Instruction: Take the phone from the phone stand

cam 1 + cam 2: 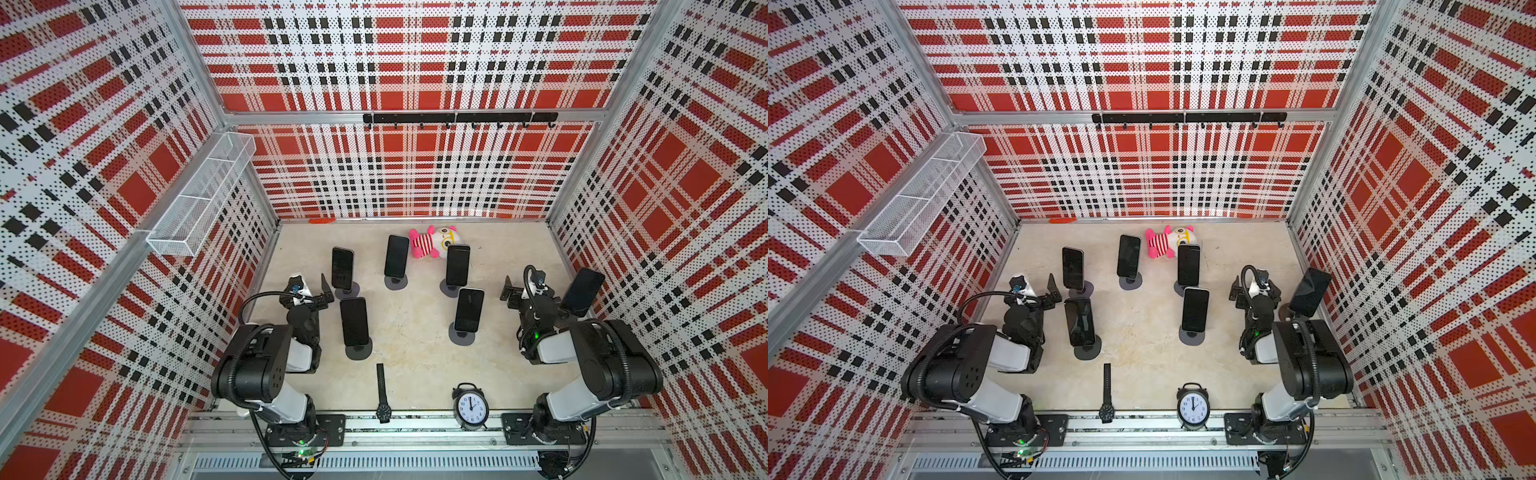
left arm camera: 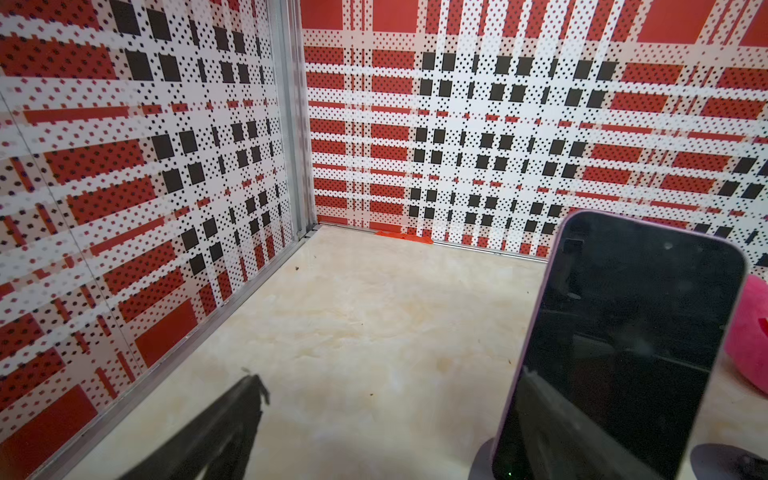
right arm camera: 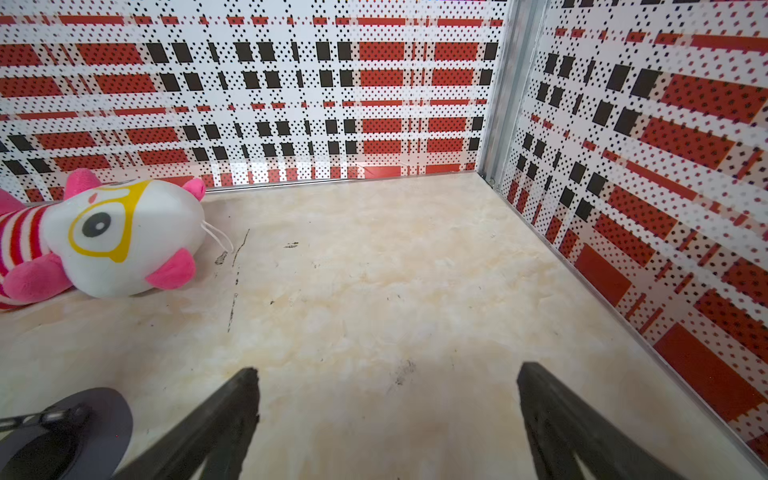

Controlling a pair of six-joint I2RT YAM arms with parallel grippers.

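Note:
Several black phones stand upright on round grey stands in both top views, among them a phone at the back left, a phone right of centre and a phone beside the right arm. My left gripper is open just left of the back-left phone. In the left wrist view that purple-edged phone stands on its stand, level with one finger, and nothing lies between my left gripper's fingers. My right gripper is open over bare floor, with a stand base beside it.
A pink and white plush toy lies at the back. A wristwatch and an alarm clock sit at the front edge. A wire basket hangs on the left wall and a hook rail on the back wall.

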